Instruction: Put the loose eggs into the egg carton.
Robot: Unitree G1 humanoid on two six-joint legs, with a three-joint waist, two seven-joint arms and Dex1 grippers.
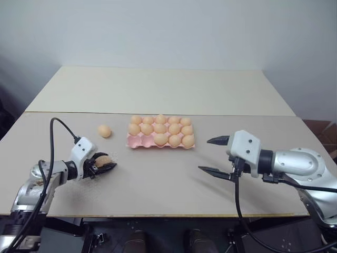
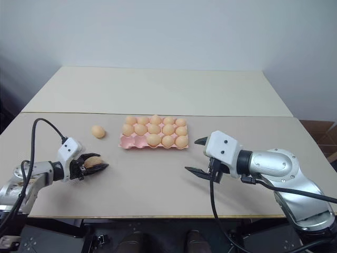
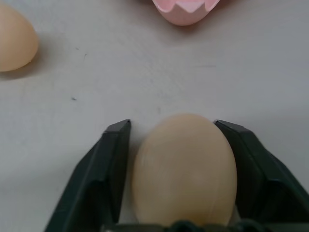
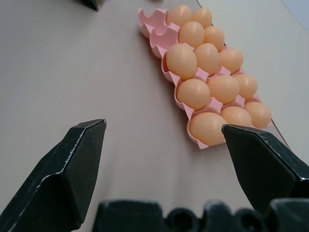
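On the pale grey bench [image 1: 174,179], the left end effector [image 1: 107,163] is closing on a smooth pale orange-tan egg [image 3: 184,169], one black finger at each side. A second loose egg [image 1: 104,130] lies just beyond it, beside the pale pink moulded egg carton [image 1: 136,140]. The carton's two near-left cells stand empty. The right end effector [image 1: 213,155] hovers wide open and empty, near the carton's right end.

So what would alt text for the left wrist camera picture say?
A pale orange egg sits between the left gripper's two black jaws, on a light tabletop. Another loose egg lies beyond, and an edge of the pink egg carton shows farther off.
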